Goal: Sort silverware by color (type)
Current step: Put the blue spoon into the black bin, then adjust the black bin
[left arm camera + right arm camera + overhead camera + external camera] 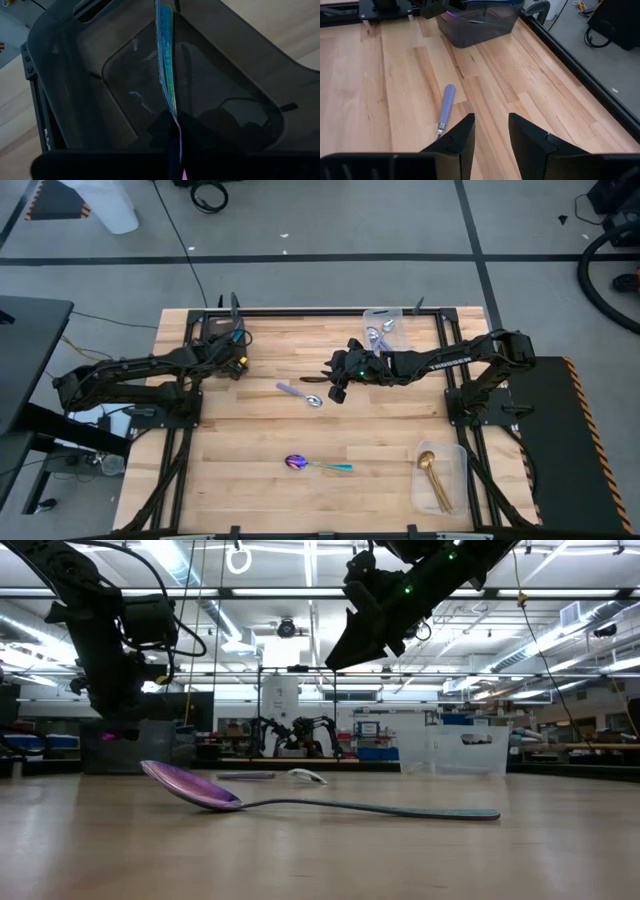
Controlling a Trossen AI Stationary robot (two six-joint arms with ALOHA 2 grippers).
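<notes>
Spoons (318, 464) on wood table (250, 430)

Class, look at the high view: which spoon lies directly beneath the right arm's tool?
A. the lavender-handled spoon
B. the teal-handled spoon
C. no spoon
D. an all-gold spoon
A: the right tool hangs open over the lavender-handled spoon; its handle shows ahead of its fingers.

We look straight down from overhead and level across the tabletop (380, 430). Both views share the teal-handled spoon (318, 465). Wrist cameras sit close.
</notes>
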